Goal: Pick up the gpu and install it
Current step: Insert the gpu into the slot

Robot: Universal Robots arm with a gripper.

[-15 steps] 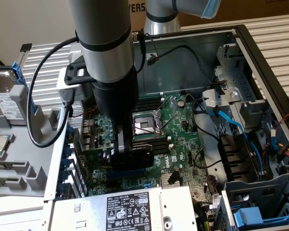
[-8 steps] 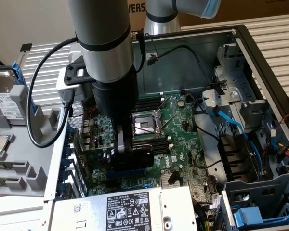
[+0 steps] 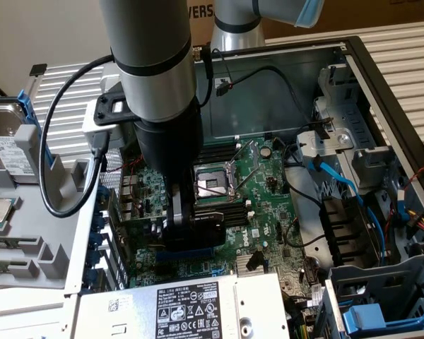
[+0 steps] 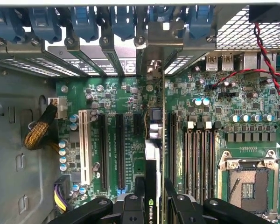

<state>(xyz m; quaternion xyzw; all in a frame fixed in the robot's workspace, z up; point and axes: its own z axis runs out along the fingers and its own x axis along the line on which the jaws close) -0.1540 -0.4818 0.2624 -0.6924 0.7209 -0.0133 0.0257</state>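
end effector (image 4: 154,192) pinching gpu (image 4: 152,175), card upright between its jaws, over motherboard (image 4: 113,93) slots.

gpu (image 4: 151,179) on edge over motherboard (image 4: 115,91)

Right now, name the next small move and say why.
Probably ease straight down, slowly. The gripper is shut on the gpu, held edge-on over the motherboard, running parallel to the long black slots; I cannot tell that it is seated yet.
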